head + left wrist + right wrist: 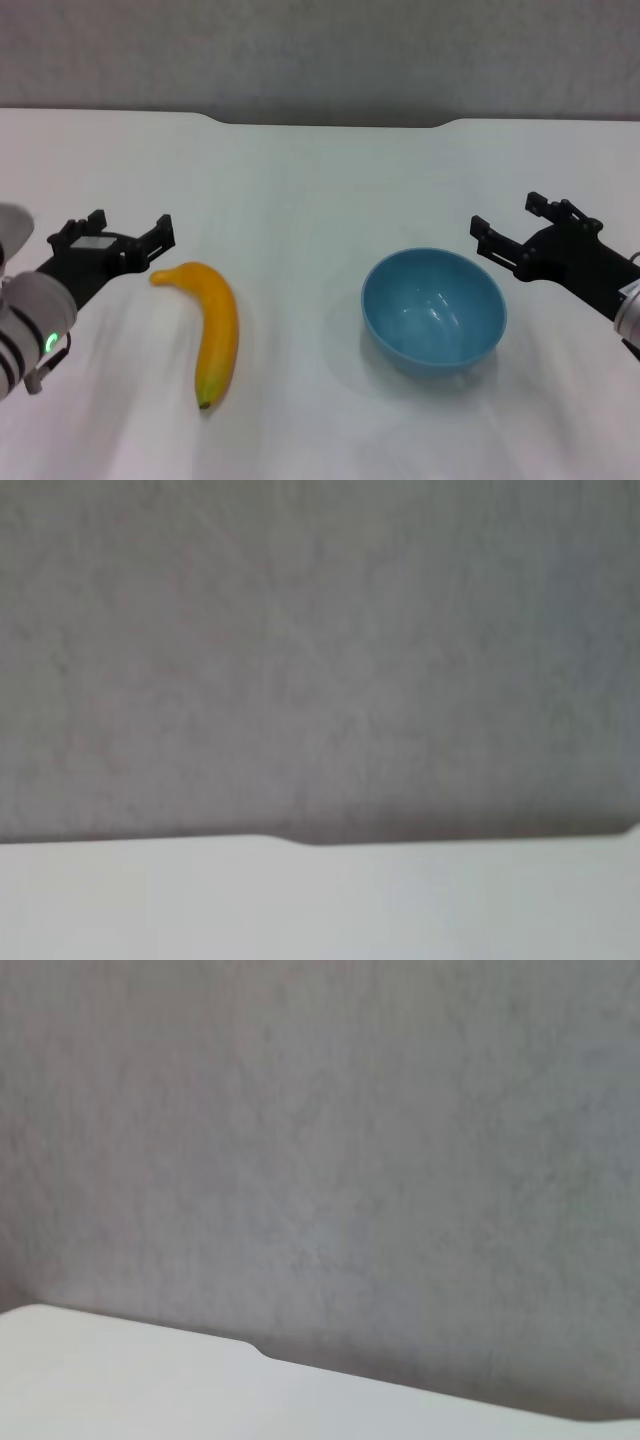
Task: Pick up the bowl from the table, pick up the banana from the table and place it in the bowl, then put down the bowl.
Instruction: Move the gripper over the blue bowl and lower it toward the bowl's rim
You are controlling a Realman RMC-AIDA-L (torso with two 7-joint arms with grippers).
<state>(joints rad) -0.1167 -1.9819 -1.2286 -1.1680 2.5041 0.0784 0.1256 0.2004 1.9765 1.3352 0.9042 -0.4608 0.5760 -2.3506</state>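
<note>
The light-blue bowl (434, 311) stands upright and empty on the white table (320, 170), right of centre. The yellow banana (213, 331) lies on the table left of centre, its stem towards my left gripper. My left gripper (128, 226) is open and empty, just left of the banana's stem end. My right gripper (509, 217) is open and empty, just right of the bowl's rim and a little beyond it. Neither wrist view shows the bowl, the banana or any fingers.
The table's far edge has a notch (330, 122) against a grey wall (320, 50). The left wrist view shows only the table edge (300, 900) and wall, and so does the right wrist view (150, 1390).
</note>
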